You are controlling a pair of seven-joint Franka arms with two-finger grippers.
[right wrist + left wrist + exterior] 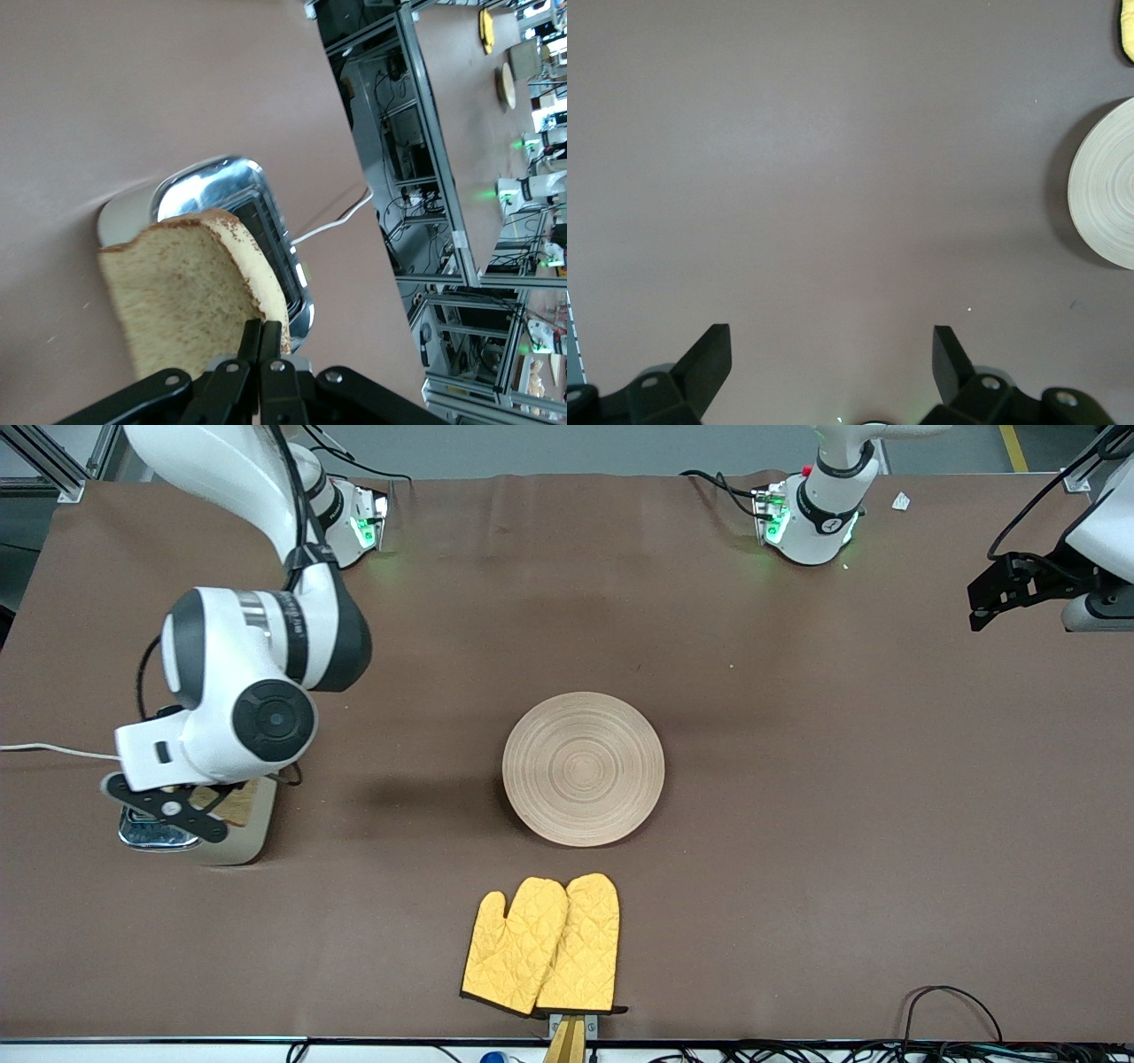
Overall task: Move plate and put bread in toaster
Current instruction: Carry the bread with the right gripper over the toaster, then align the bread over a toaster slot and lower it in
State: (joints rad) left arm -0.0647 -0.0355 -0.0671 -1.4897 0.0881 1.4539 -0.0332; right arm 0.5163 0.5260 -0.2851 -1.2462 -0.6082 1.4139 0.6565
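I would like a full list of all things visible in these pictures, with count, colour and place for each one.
plate: one, light beige wood with ring grooves, at the middle of the table, nothing on it.
bread: one slice, brown with darker crust, held over the toaster.
toaster: one, cream with chrome top, toward the right arm's end of the table, white cord attached.
oven mitts: two, yellow quilted, side by side, nearer to the front camera than the plate.
table: one, covered with brown cloth.
right gripper: one, black, shut on the bread above the toaster.
left gripper: one, black, open, waiting over bare cloth toward the left arm's end of the table.
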